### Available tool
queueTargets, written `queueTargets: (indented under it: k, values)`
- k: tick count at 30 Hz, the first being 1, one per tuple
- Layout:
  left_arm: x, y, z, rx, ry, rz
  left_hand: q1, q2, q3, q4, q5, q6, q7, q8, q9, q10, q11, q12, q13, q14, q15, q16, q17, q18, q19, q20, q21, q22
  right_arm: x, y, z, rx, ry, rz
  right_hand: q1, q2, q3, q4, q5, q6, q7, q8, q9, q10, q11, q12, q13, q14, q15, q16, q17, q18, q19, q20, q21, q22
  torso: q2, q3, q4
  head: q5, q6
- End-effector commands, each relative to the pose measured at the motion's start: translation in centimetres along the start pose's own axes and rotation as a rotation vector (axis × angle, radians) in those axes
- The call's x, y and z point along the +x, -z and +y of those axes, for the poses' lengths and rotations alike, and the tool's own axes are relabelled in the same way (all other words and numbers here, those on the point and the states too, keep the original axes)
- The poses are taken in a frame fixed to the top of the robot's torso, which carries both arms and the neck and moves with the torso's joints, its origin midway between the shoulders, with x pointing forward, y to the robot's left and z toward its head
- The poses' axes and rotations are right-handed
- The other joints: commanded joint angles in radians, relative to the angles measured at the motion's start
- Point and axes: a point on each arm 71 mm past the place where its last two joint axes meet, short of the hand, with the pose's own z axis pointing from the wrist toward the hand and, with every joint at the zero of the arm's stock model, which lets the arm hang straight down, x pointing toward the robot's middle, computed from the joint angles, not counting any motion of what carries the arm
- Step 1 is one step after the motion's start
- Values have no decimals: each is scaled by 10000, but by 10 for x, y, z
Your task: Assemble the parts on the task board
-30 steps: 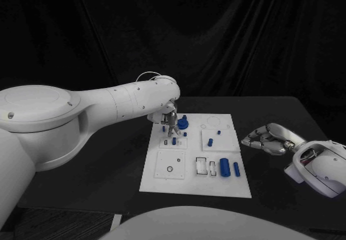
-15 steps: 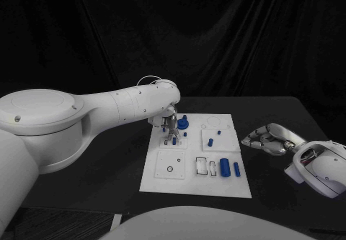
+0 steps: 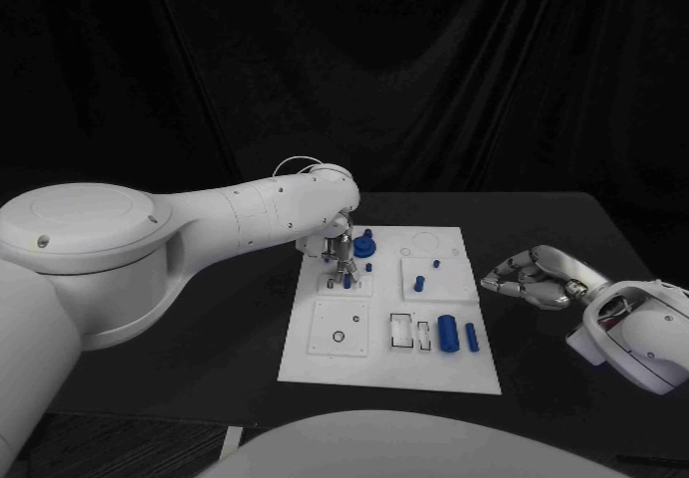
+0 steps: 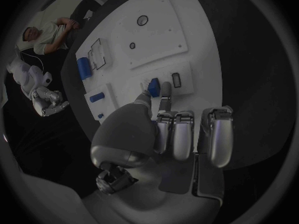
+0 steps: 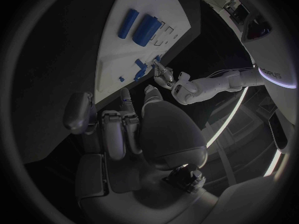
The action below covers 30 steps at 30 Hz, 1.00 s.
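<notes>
The left hand [image 3: 339,249] reaches over the far left part of the board [image 3: 390,373], which lies mid-desk [image 3: 215,329], and holds thumb and a finger open around a small blue peg [image 4: 153,87], its other fingers [image 4: 215,139] curled in (the peg tip sits at a small square block on the board). More blue parts lie on the board: a thick cylinder [image 3: 447,333] and a slim rod [image 3: 471,337] near the right edge. The right hand [image 3: 535,278] hovers over the desk right of the board, fingers curled in, holding nothing.
</notes>
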Motion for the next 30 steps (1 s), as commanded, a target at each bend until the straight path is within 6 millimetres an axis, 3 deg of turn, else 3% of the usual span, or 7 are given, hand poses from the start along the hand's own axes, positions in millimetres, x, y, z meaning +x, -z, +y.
queueTargets:
  k: [1,9,15,18,30]
  values:
    - [1,-1,-1,-97,127,-44,116,16,88,-42,126,114,-16,56,-6,1059,-96,34,2631,1039,-94,26,2635,-32,775,-77,23,2386,0,0,0,41,-4,-46,60,-2,-41,10,41,-25,-31,55,-17,1046,10,-33,2605,947,12,-41,2367,145,-48,-3,-50,1368,-4,-2,-4,8,1]
    - [2,-3,-1,-134,204,-85,310,-9,293,-233,475,235,-94,111,50,1059,-165,34,2631,1039,-152,26,2635,-28,770,-129,2,2381,1,0,0,48,-4,-28,73,4,-40,9,49,-21,-33,56,-18,1046,8,-33,2605,948,12,-39,2369,145,-45,-3,-51,1369,-2,0,2,2,1]
    - [2,-4,-1,-124,314,-179,480,-118,625,-499,1276,380,-202,230,260,1059,-257,34,2631,1039,-234,26,2635,-30,776,-211,7,2384,1,0,0,57,-2,-28,78,7,-39,8,51,-18,-34,58,-18,1046,8,-33,2605,945,11,-44,2362,145,-47,-4,-56,1368,1,0,0,-16,1]
    - [2,-4,-1,-123,375,-239,528,-155,741,-581,1390,432,-243,288,351,1059,-290,34,2631,1039,-257,26,2635,-29,775,-232,3,2383,1,0,0,68,0,-28,83,8,-38,7,53,-17,-34,59,-18,1046,7,-33,2605,940,11,-52,2352,147,-49,-4,-62,1366,1,-1,-2,-12,1]
    - [3,-4,2,-82,680,-604,543,-282,1103,-752,1217,567,-351,536,682,1059,-386,34,2631,1039,-338,26,2635,-24,771,-304,-24,2376,0,-1,-1,128,12,-19,112,13,-31,-4,77,-14,-37,60,-19,1046,4,-33,2605,926,10,-77,2321,161,-81,-5,-131,1346,-3,0,-1,4,1]
